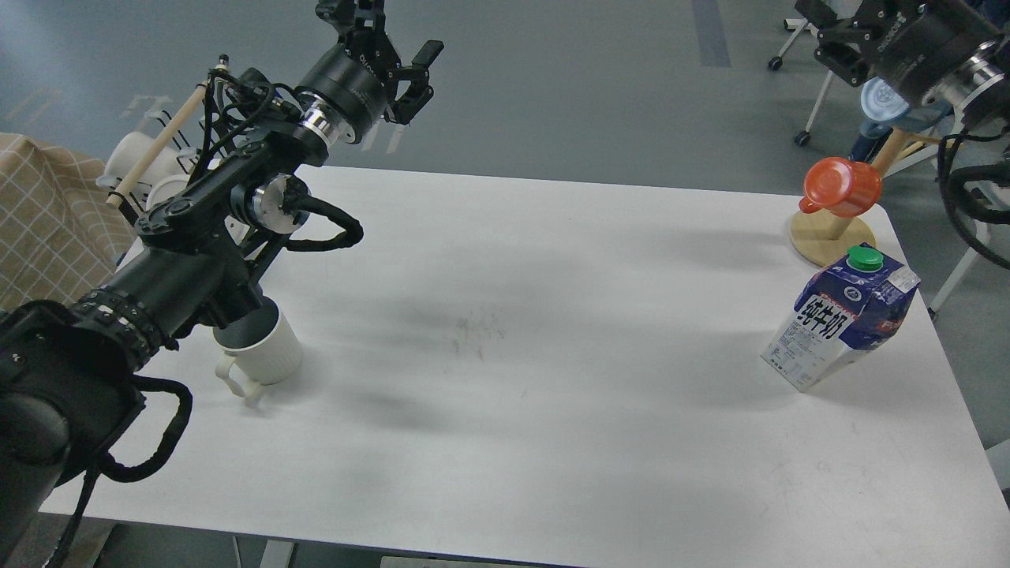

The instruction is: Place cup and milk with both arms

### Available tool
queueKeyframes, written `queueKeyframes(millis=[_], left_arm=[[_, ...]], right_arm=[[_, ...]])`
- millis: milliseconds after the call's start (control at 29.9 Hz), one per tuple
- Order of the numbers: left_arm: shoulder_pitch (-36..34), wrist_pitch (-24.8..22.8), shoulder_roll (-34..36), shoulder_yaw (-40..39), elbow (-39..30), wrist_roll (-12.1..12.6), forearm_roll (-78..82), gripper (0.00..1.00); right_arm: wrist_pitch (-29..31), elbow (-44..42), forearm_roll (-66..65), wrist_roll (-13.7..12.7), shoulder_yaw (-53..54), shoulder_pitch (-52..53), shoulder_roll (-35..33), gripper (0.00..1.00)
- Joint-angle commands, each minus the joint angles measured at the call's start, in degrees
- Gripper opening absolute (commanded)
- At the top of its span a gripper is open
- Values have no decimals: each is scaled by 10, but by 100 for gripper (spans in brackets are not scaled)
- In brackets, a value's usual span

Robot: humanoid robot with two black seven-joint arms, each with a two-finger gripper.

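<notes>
The cup, a cream-white ribbed mug with a dark inside and its handle toward the front left, stands on the white table at the left, partly under my left forearm. The milk, a blue and white carton with a green cap, stands upright at the table's right side. My left gripper is open and empty, high above the table's far left edge, well beyond the cup. My right gripper is open and empty at the top right, far above and behind the milk, partly cut off by the frame edge.
An orange cup hangs on a wooden stand just behind the milk, with a blue cup higher up. A rack with smooth white mugs stands at the table's far left. A checked cloth lies left of the table.
</notes>
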Motion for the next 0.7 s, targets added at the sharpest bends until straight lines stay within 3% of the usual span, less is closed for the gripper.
queueKeyframes(millis=[0,201,301,401,502,568,669], left_arm=[[0,-1,-2,6,-1,0,-1,98],[0,-2,55,49,-75,-9,61,98],[4,-5,117,78,-155,-10,150,98],[9,-9,182,110,-220,-11,216,98],[10,-45,282,164,-318,-13,308,98],[11,-83,347,177,-381,-22,374,98],[13,-87,423,177,-447,-43,463,98]], right_arm=[[-10,12,1,0,-3,-6,-9,100],[-24,17,2,0,-2,-22,-7,100],[-26,19,2,0,-1,-22,-4,100],[-26,20,2,0,-1,-22,-3,100],[-26,27,2,0,-1,-22,-7,100],[-26,32,2,0,-2,-23,-10,100],[-26,36,2,0,-1,-23,-11,100]])
